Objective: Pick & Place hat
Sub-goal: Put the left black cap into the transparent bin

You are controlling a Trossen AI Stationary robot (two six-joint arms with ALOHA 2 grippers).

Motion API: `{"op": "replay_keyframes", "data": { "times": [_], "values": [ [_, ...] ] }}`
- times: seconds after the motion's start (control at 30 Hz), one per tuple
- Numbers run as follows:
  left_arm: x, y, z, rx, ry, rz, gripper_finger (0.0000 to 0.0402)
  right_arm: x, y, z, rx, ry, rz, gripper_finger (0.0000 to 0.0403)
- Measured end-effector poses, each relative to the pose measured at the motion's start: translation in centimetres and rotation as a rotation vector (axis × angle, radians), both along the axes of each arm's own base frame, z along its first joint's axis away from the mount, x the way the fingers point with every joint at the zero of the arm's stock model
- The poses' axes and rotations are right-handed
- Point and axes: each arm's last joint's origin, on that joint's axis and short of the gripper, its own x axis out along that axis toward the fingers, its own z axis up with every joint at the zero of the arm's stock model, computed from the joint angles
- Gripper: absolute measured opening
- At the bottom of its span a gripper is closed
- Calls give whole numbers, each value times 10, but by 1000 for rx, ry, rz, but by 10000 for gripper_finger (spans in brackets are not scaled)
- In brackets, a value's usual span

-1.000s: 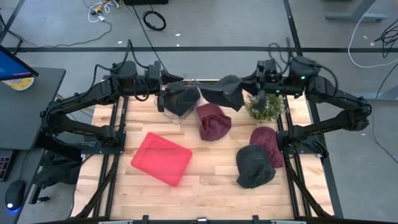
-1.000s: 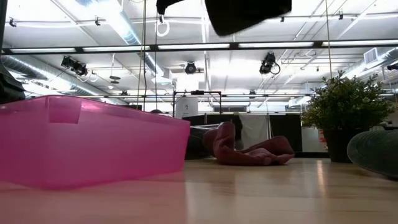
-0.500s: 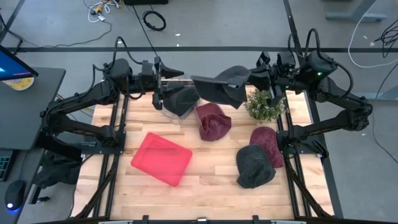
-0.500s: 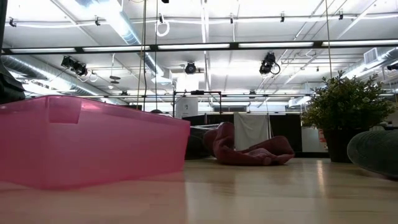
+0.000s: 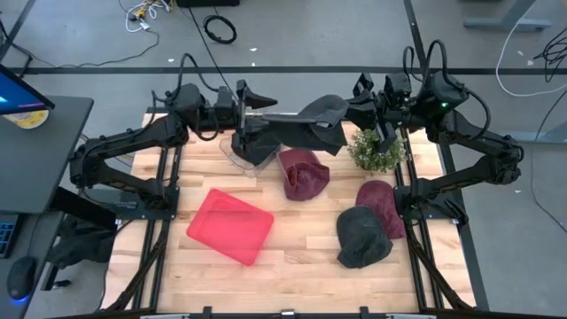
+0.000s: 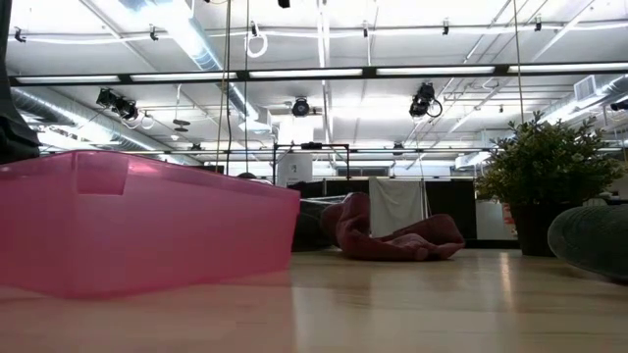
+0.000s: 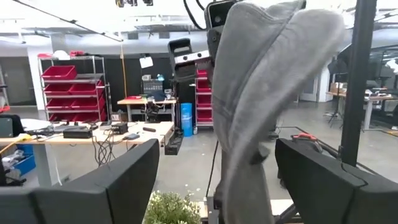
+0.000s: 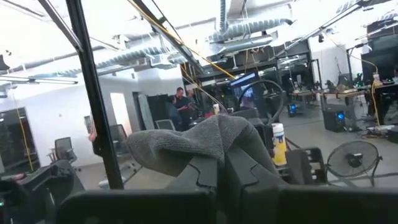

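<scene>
My right gripper [image 5: 354, 111] [image 8: 221, 162] is shut on a dark grey knit hat [image 5: 310, 126] [image 8: 180, 146], high over the table's far middle. My left gripper [image 5: 251, 108] [image 7: 217, 149] is open and faces it from the left. In the left wrist view its fingers stand on either side of the hat [image 7: 261, 93] without plainly touching it. Below, another dark hat [image 5: 257, 143] sits on a clear stand. A maroon hat [image 5: 302, 173] [image 6: 392, 235] lies on the table. Neither gripper shows in the low view. My right gripper pinches a raised fold of the grey hat [image 8: 214, 138] between its two fingers. It comes in roughly level from the table's right. The hat is lifted clear of the table and reaches out from the fingers toward the left gripper.
A pink bin [image 5: 229, 226] [image 6: 137, 221] stands at the near left. A potted plant [image 5: 377, 151] [image 6: 549, 176] is under the right arm. A second maroon hat [image 5: 383, 204] and a dark grey hat [image 5: 361, 235] [image 6: 589, 240] lie at the near right. Bare wood shows along the near edge.
The right gripper has carried the grey hat upward, out of the top of the low view, and shifted slightly toward the table's far side. The left gripper has risen slightly, high above the hat on the stand, and moved right toward the held hat. The held hat has stretched out toward the left gripper.
</scene>
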Motion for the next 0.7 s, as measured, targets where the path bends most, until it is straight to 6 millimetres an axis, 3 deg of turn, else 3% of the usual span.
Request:
{"op": "replay_keyframes", "data": {
  "times": [0.2,0.33,0.53,0.7],
  "values": [
    [7,-7,-1,108,-22,-6,293,3,-1,0,5,-6,1,0],
    [6,-9,1,194,-39,7,212,5,-2,-2,25,2,-6,1],
    [6,-9,1,250,-40,23,35,4,-5,-2,51,4,-13,7],
    [6,-9,1,326,-40,47,16,5,-4,-3,65,23,35,46]
  ]
}}
